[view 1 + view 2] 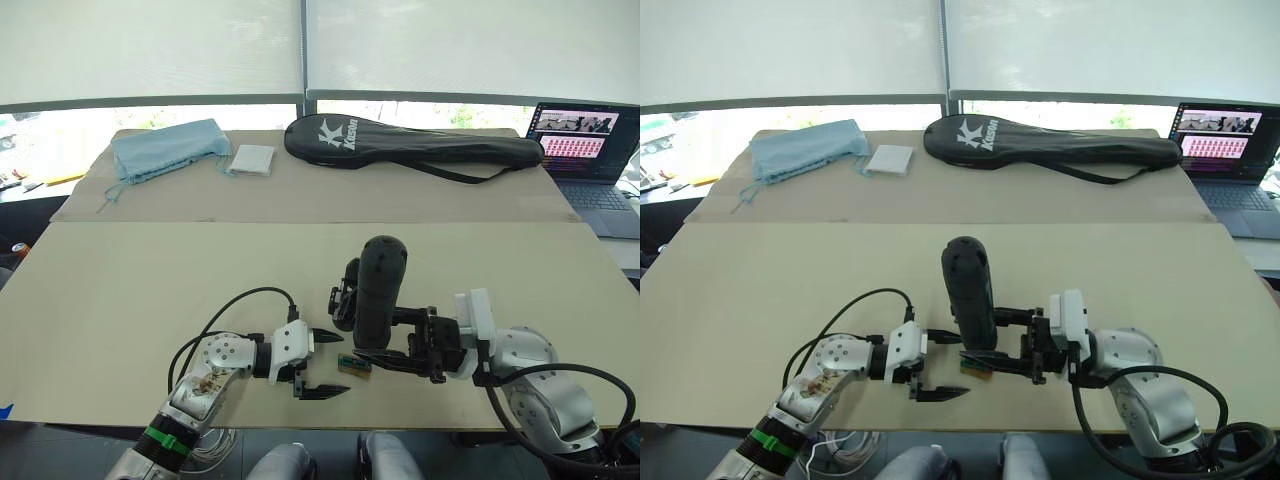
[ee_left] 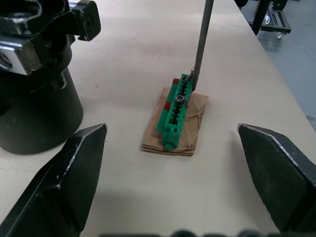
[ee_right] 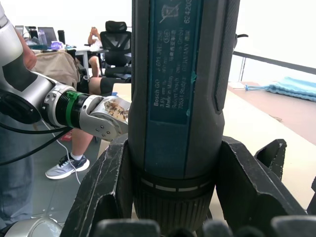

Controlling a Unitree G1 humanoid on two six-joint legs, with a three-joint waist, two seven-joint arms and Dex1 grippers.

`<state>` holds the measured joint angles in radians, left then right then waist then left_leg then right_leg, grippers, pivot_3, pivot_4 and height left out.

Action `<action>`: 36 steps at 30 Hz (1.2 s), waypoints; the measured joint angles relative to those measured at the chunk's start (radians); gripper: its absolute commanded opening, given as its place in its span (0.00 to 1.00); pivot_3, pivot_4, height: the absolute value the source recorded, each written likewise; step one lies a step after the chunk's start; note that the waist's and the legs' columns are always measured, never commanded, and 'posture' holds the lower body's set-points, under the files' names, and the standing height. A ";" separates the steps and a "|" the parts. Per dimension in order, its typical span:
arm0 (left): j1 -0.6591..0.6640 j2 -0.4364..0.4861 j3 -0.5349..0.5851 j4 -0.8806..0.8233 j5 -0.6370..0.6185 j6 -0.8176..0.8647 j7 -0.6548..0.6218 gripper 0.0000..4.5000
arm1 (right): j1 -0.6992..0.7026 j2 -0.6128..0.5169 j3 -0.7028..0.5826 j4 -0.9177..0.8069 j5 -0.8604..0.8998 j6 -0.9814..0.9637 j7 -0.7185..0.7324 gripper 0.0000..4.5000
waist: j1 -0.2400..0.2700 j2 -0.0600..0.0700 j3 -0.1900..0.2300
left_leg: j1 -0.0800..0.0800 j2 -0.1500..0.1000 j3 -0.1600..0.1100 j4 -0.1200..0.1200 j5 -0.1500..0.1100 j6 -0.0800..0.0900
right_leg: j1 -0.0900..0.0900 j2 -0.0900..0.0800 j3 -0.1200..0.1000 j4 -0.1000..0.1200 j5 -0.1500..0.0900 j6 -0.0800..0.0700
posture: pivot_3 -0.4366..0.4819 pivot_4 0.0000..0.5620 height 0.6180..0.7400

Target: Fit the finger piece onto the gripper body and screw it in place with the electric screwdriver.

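My right gripper is shut on the electric screwdriver, a thick black cylinder that I hold upright near the table's front edge. Its thin metal bit comes down onto the end of a small green-and-brown box. The gripper body, black with a round base, stands just behind and to the left of the screwdriver. My left gripper is open, one finger on each side of the little box, touching nothing. The finger piece is out of view.
A long black racket bag, a blue cloth pouch and a white packet lie at the table's far side. A laptop stands at the far right. People sit in the background.
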<state>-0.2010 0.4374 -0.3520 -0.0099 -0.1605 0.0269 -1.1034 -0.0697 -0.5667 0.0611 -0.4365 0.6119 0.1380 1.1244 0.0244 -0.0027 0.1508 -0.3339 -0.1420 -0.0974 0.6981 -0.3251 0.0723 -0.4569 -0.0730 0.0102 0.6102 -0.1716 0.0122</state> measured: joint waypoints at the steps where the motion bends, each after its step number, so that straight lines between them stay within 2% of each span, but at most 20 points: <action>1: 0.000 0.000 0.000 0.000 0.000 0.000 0.000 1.00 | -0.001 0.000 0.000 0.000 0.000 0.000 0.002 0.43 | 0.000 0.000 0.000 | 0.000 0.000 0.000 0.000 0.000 0.000 | 0.000 0.000 0.000 0.000 0.000 0.000 | 0.48 0.27 1.00; 23: -0.002 0.000 0.000 0.001 0.000 0.000 -0.001 1.00 | 0.003 -0.008 -0.001 0.035 -0.001 0.003 0.024 0.43 | 0.000 0.000 0.000 | 0.000 0.000 0.000 0.000 0.000 0.000 | 0.000 0.000 0.000 0.000 0.000 0.000 | 0.48 0.27 1.00; 36: 0.000 -0.002 0.000 0.001 0.000 0.000 0.003 1.00 | 0.037 -0.070 -0.007 -0.032 0.070 0.127 0.026 0.43 | 0.002 0.000 0.000 | 0.000 0.000 0.000 0.000 0.000 0.000 | 0.000 0.000 0.000 0.000 0.000 0.000 | 0.48 0.27 1.00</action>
<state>-0.2009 0.4354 -0.3517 -0.0088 -0.1606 0.0272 -1.1003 -0.0326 -0.6369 0.0540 -0.4687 0.6814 0.2653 1.1508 0.0259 -0.0023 0.1505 -0.3341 -0.1418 -0.0974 0.6981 -0.3252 0.0723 -0.4568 -0.0732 0.0104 0.6100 -0.1716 0.0123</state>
